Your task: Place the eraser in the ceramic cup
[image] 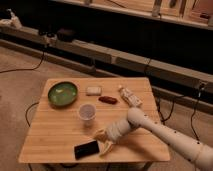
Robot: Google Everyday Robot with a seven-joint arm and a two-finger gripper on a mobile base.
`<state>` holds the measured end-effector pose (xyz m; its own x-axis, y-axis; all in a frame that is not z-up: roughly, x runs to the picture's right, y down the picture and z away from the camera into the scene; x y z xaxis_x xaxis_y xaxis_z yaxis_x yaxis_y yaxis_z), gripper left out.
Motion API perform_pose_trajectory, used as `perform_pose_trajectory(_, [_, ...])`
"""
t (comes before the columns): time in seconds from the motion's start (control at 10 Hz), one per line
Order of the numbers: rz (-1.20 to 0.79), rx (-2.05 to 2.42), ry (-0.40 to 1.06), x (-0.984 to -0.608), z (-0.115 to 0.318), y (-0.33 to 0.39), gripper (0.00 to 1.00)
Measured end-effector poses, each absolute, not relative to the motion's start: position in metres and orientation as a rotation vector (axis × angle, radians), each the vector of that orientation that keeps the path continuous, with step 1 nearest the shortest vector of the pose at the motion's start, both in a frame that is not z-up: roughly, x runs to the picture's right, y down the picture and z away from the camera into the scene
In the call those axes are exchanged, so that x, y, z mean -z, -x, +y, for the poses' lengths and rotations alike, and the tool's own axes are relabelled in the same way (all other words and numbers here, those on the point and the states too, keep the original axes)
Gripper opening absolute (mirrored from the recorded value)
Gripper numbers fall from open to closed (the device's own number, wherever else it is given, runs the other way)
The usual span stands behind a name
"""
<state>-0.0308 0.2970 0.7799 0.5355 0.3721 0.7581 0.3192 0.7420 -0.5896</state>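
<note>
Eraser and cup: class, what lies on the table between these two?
In the camera view, only bare table lies between the eraser and the cup. The pincer sits close beside the eraser, off that stretch.

Black eraser [86,149] on wooden table [50,135], hand [103,141] just beside it, fingers [107,148] apart, ceramic cup [87,112] near

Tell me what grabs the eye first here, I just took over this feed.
The white arm reaching in from the lower right stands out first, its gripper low near the front edge of the wooden table, just right of the black eraser. Next come the green bowl at the back left and the small ceramic cup mid-table, apart from the eraser.
</note>
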Motion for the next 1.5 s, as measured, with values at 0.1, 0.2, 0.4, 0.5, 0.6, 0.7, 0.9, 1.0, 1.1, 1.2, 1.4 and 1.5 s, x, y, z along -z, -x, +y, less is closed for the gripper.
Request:
perform_pose_trajectory(0.1, [-1.024,-0.040,0.774,-0.781,0.298,0.033,0.65])
perform_pose_trajectory(0.2, [-1.015,-0.046,0.781,-0.782,0.299,0.036,0.65])
perform_pose_trajectory(0.4, [-1.000,-0.058,0.790,-0.784,0.301,0.041,0.61])
perform_pose_trajectory(0.5, [-0.998,-0.065,0.791,-0.784,0.301,0.042,0.52])
perform_pose_trajectory(0.6, [-0.997,-0.073,0.793,-0.784,0.300,0.042,0.42])
perform_pose_trajectory(0.7, [-0.996,-0.079,0.794,-0.782,0.298,0.042,0.32])
perform_pose_trajectory(0.9, [-0.998,-0.086,0.803,-0.778,0.296,0.039,0.20])
perform_pose_trajectory(1.0, [-1.000,-0.086,0.811,-0.775,0.296,0.037,0.20])
perform_pose_trajectory(1.1, [-1.002,-0.088,0.817,-0.772,0.295,0.033,0.20])
perform_pose_trajectory(1.2, [-1.004,-0.089,0.815,-0.767,0.288,0.024,0.20])
perform_pose_trajectory(1.4, [-0.996,-0.108,0.783,-0.759,0.267,-0.002,0.20])
perform_pose_trajectory(1.5, [-0.970,-0.136,0.752,-0.756,0.250,-0.030,0.20])
